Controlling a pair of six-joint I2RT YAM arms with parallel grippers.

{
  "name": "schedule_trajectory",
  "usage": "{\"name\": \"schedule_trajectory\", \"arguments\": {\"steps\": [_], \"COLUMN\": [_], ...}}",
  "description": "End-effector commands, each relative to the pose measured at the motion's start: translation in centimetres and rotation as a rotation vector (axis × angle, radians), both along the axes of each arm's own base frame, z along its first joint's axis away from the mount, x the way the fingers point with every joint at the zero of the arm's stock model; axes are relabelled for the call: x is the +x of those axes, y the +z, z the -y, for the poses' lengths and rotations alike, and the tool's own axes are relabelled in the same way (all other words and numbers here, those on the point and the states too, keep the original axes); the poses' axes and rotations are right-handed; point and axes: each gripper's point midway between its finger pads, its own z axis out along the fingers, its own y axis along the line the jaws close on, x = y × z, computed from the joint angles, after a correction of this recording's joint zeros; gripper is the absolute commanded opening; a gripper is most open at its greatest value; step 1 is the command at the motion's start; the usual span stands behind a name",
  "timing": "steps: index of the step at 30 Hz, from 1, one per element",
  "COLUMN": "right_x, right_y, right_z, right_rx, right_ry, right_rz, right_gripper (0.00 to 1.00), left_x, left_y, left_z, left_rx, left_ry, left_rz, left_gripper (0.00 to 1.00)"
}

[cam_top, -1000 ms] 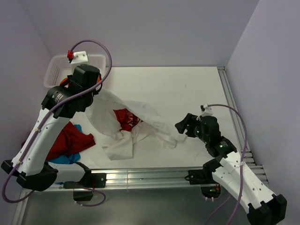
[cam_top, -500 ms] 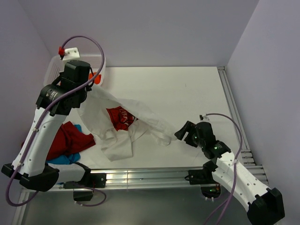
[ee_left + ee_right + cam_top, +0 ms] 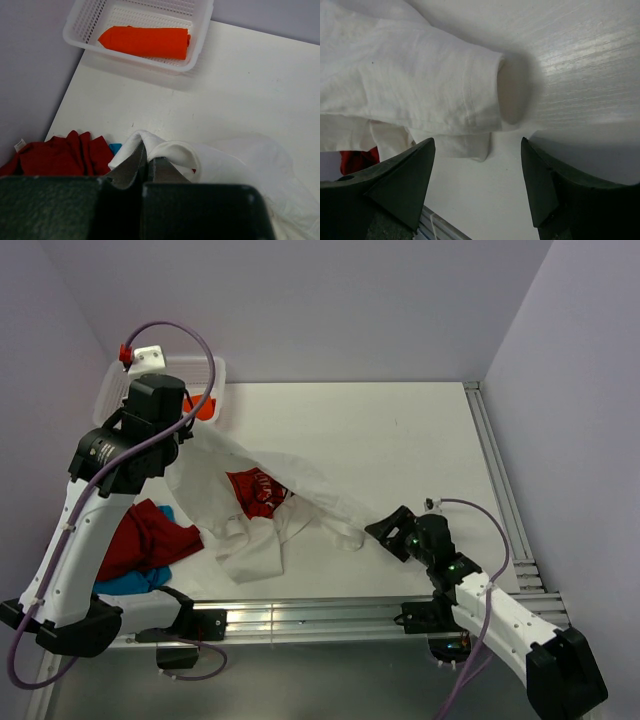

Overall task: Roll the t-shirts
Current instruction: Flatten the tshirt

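Observation:
The white t-shirt (image 3: 290,495) with the red print (image 3: 258,490) hangs stretched from my left gripper (image 3: 188,436) down to the table. The left gripper (image 3: 146,150) is shut on a fold of this white t-shirt (image 3: 200,155) and holds it up. My right gripper (image 3: 385,530) is open, low over the table, just short of the shirt's sleeve end (image 3: 490,95); the sleeve lies ahead of its fingertips (image 3: 417,165). A red t-shirt (image 3: 145,538) and a blue one (image 3: 135,580) lie crumpled at the left. An orange rolled t-shirt (image 3: 145,41) lies in the basket.
The white mesh basket (image 3: 200,47) stands at the far left corner by the wall. A metal rail (image 3: 300,615) runs along the table's near edge and another along the right edge (image 3: 500,490). Purple walls close in at left, back and right.
My left gripper has kept holding the white t-shirt up, almost still. My right gripper has moved down and left towards the sleeve end, staying open.

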Motion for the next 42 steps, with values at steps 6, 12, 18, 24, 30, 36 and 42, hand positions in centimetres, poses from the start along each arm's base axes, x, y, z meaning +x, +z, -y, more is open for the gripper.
{"name": "schedule_trajectory", "arguments": {"steps": [6,12,18,24,30,36,42], "right_x": [1.5,1.7,2.0,2.7,5.4,9.1,10.2], "right_y": [-0.2,-1.1,-1.6,-0.6,6.7,20.1,37.9], "right_z": [-0.2,-0.1,0.2,0.0,0.9,2.4,4.3], "right_rx": [0.055,0.069,0.062,0.035,-0.038,-0.034,-0.043], "right_ry": [-0.07,-0.099,-0.133,-0.118,-0.138,-0.1,-0.067], "right_rz": [-0.005,-0.018,-0.035,-0.03,0.084,0.275,0.558], "right_gripper": [0.72,0.68,0.53,0.0,0.0,0.0,0.0], "left_x": [-0.1,-0.2,-0.2,-0.2,0.0,0.9,-0.6], "left_y": [1.5,1.6,1.8,1.7,1.7,2.6,10.1], "left_z": [-0.2,-0.1,-0.2,-0.1,0.3,1.2,-1.3], "left_rx": [-0.025,-0.031,-0.032,-0.029,-0.036,-0.064,-0.077], "left_ry": [-0.007,-0.014,-0.011,-0.013,-0.032,-0.054,0.03], "left_rz": [0.066,0.07,0.073,0.07,0.073,0.091,0.247], "left_gripper": [0.0,0.0,0.0,0.0,0.0,0.0,0.0]}}
